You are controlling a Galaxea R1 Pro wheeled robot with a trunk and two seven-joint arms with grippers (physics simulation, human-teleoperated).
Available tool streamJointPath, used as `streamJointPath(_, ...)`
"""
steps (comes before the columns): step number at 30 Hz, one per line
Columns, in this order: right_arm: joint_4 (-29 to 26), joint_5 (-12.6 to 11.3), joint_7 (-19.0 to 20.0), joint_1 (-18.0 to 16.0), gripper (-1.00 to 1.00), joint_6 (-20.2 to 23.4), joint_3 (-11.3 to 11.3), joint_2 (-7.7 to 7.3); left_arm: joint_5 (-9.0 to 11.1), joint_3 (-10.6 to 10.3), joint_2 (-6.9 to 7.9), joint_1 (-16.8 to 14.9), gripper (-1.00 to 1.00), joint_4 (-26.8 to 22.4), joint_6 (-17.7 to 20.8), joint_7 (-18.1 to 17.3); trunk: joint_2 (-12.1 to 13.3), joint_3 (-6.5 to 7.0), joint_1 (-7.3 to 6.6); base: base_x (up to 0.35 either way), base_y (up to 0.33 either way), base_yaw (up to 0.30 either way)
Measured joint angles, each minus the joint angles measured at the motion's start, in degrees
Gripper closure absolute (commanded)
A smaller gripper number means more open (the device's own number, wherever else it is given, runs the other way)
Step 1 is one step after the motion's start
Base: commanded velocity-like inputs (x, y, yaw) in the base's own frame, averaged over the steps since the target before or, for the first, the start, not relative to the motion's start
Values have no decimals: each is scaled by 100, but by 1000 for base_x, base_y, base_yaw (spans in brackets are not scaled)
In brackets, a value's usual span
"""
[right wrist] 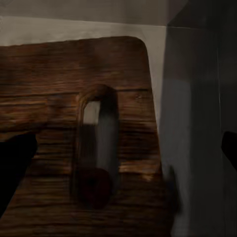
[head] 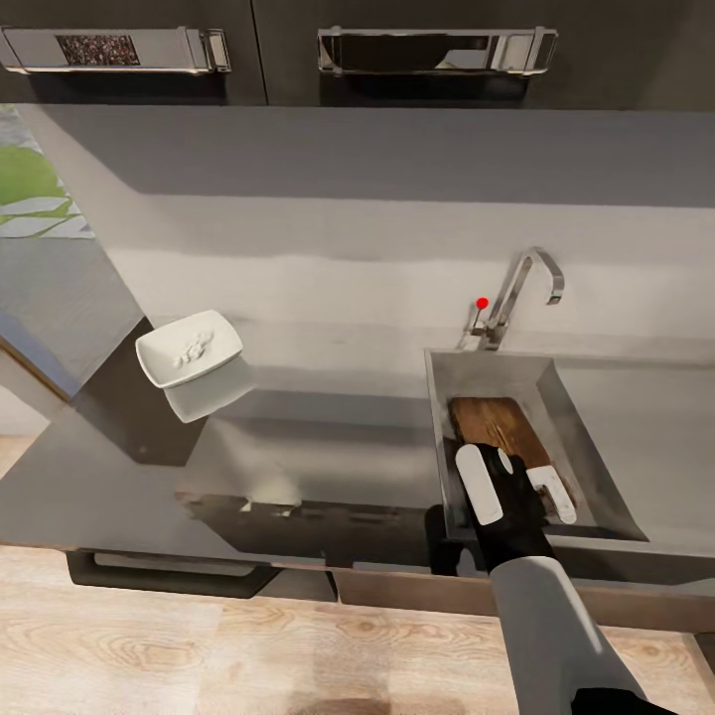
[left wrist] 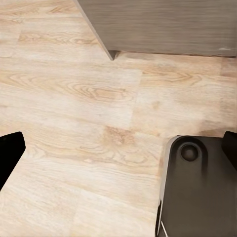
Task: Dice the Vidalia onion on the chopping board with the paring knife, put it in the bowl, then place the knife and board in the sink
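bowl [head: 189,349]: white, squarish, far left on the countertop [head: 328,437], with pale diced bits inside; looks light and brittle, best left alone.
left gripper [left wrist: 118,153]: spread wide over the wood floor [left wrist: 74,98], holding nothing; dark fingertips [left wrist: 10,153] at the frame edges, beside the robot's dark base [left wrist: 197,192].
sink [head: 586,427]: steel basin at the right, faucet [head: 521,288] with red knob behind it.
chopping board [head: 492,422]: lying inside the sink, slightly tilted against its wall; stiff, flat wood, probably moderately heavy and not fragile; the oval slot [right wrist: 96,143] or a long edge would give the surest hold.
right gripper [head: 516,487]: down in the sink just above the board, jaws well apart, gripping nothing; whether a finger touches the wood i cannot tell.
paring knife: not made out in the basin.
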Motion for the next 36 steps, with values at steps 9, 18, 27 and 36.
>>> streamJointPath(9,-11,1,2,0,-100,-5,1,0,0,0,1,0,-100,0,0,0,0,0,0,0,0,0)
streamJointPath(18,-789,24,3,0,-100,192,192,0,0,0,0,0,-100,0,0,0,-1,0,0,0,0,0)
streamJointPath(27,-2452,27,379,1,-100,2394,881,4,1,-1,-1,0,-100,0,0,0,0,0,0,0,0,0)
streamJointPath(36,-2663,54,2717,229,-100,3475,1653,-114,1,0,4,0,-100,0,0,0,0,0,0,0,0,0)
